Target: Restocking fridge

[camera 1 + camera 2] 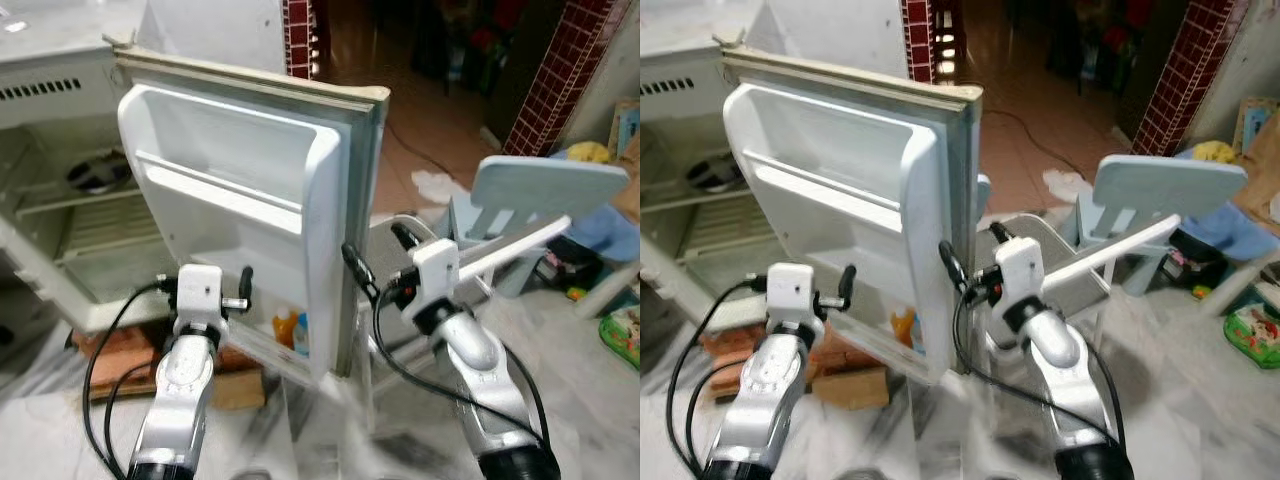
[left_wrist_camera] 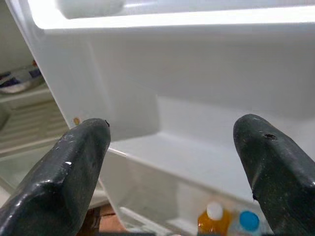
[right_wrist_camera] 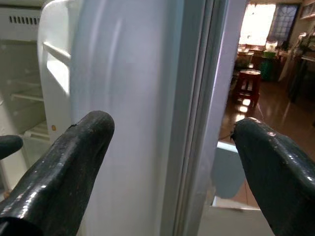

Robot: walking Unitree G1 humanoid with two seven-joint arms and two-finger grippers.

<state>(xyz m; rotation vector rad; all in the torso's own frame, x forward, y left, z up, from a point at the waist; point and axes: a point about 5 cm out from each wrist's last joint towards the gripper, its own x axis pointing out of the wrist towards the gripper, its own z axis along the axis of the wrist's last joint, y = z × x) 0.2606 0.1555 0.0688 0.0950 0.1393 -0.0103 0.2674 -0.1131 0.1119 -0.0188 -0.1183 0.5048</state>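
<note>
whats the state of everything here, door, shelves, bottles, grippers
fridge door: open
top door shelf: looks empty
bottom door shelf: holds an orange bottle and a blue-capped bottle, both upright
left gripper: open, holding nothing, facing the door's inside
right gripper: open, fingers either side of the door's edge

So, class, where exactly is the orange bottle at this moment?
The orange bottle stands in the lowest shelf of the open fridge door, beside a blue-capped bottle, just ahead of the left gripper.
</note>
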